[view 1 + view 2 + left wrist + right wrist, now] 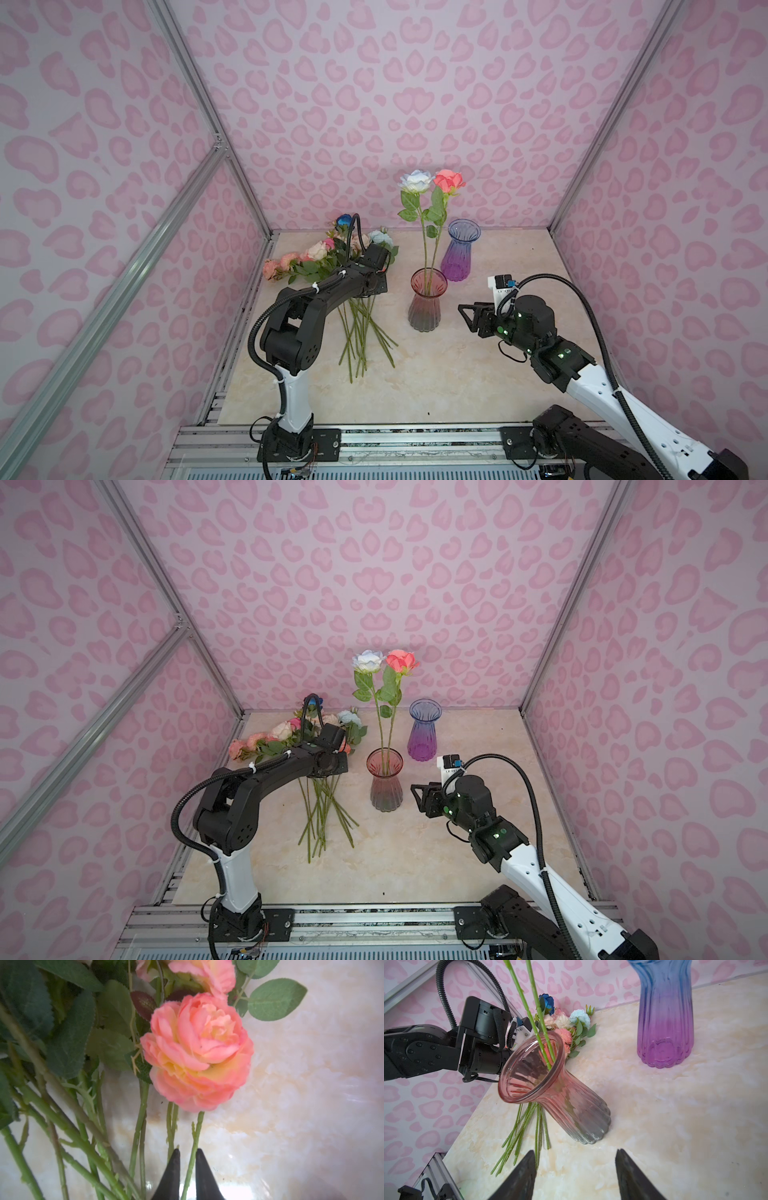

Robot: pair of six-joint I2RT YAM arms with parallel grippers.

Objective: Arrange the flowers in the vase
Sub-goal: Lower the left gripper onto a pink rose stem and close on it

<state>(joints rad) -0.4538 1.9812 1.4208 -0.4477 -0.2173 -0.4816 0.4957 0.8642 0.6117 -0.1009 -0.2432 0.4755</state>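
Nearly together, the jaws of the left gripper (188, 1167) straddle one green stem (195, 1136) below a peach-pink rose (197, 1051) among the flowers (328, 257) lying at the counter's (457, 374) left; whether they press it cannot be told. Two roses (414, 181) stand in the pink vase (424, 311), and the right gripper (575, 1167) hovers beside it, spread and empty.

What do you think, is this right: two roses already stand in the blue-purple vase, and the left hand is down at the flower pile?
Not quite: the two roses stand in the pink vase, not the blue-purple vase, which holds no flower; both top views show it. The left hand is indeed down at the flower pile.
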